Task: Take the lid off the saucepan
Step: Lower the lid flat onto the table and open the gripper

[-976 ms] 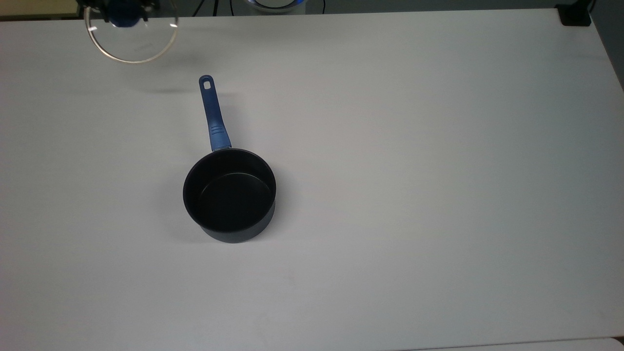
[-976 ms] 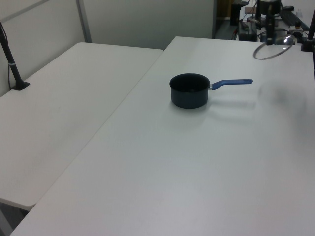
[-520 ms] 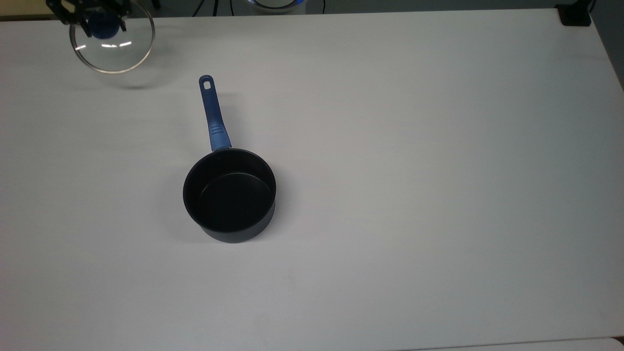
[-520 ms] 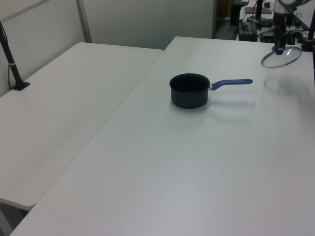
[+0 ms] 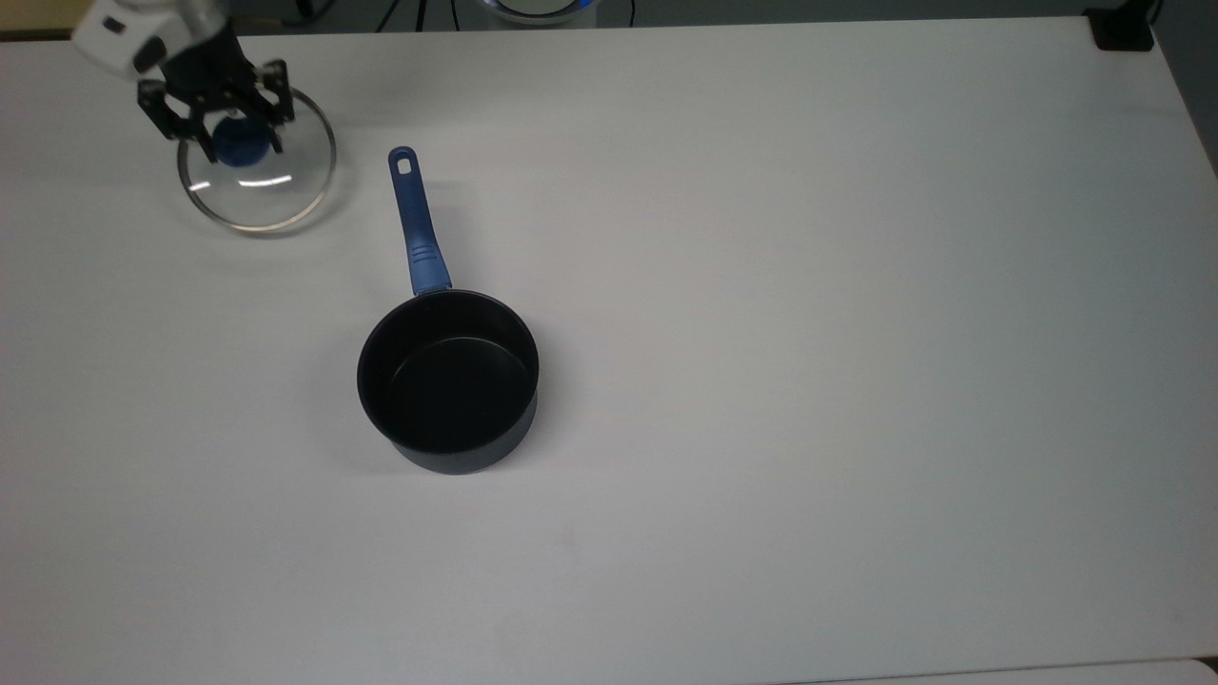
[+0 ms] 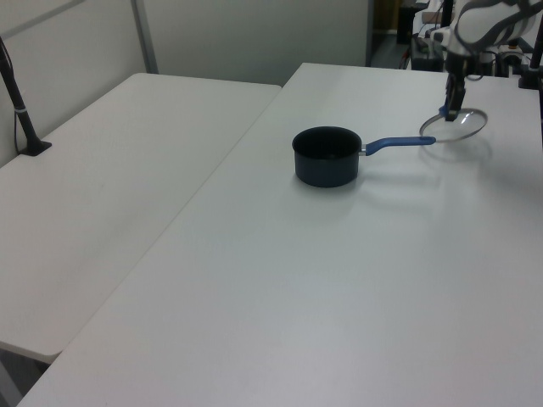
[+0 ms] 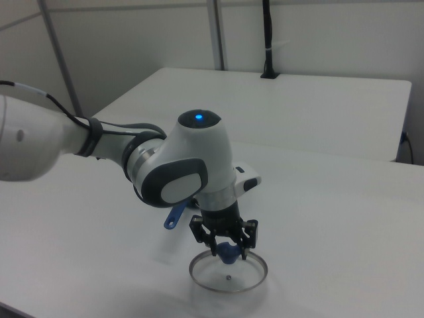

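White table carried one saucepan, uncovered. Beyond its handle tip, well apart from the pot, one lid hung just above the table, its blue knob clamped by the single gripper.

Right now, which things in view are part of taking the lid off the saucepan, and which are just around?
Part of the job:
- the lid, off the pan, its blue knob between the gripper's fingers
- the saucepan, uncovered on the white table

Just around:
- a second white table beside it
- a black post at the left view's left
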Action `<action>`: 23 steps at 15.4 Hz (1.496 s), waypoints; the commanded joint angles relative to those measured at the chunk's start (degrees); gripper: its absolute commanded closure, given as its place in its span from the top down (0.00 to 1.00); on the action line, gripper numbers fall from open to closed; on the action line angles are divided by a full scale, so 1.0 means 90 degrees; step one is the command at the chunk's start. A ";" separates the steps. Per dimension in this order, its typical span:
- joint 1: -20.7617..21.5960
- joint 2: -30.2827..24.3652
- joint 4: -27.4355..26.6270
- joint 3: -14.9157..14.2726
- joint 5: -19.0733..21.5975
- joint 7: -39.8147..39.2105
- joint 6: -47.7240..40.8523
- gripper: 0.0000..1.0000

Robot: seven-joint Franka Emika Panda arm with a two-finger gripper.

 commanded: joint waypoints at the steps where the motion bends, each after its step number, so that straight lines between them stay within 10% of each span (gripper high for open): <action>1: 0.0177 0.0208 -0.0088 0.0036 0.0102 0.0373 0.0405 0.51; 5: 0.0187 0.0345 -0.0078 0.0192 0.0102 0.0589 0.0474 0.52; 10: 0.0119 0.0267 0.0097 0.0183 0.0102 0.0793 -0.0032 1.00; 17: -0.0047 -0.0357 0.1647 0.0202 0.0102 0.2293 -0.2355 1.00; 23: 0.0040 -0.0514 0.3182 0.1119 0.0024 0.5740 -0.3850 1.00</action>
